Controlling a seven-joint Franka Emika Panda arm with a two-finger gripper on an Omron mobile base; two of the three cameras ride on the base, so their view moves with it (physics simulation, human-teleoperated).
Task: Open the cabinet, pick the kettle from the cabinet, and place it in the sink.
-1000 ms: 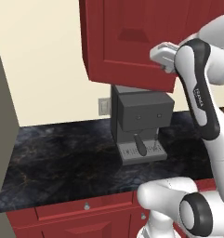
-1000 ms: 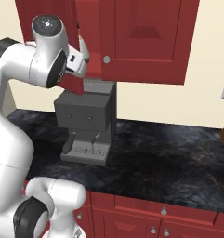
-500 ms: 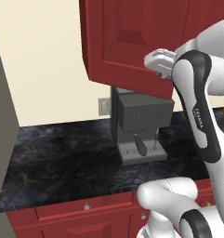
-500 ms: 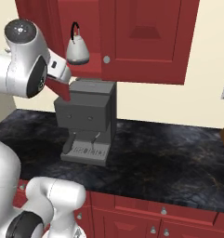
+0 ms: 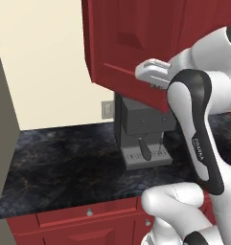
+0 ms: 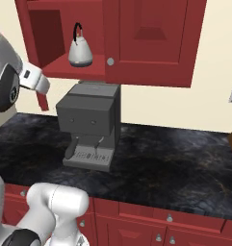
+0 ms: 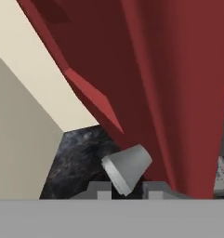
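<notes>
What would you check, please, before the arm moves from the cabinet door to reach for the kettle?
1. Cabinet left door swung open: ok, the left compartment is exposed in the right base view.
2. Kettle upright on the shelf: ok, handle up.
3. Path to the kettle: ok, nothing stands in front of it on the shelf.
4. Gripper free of the door knob: not ok, the knob sits between the fingertips in the hand view.
5. Coffee machine below the shelf: ok, but it stands close under the shelf edge.
6. Sink ready: cannot tell.
</notes>
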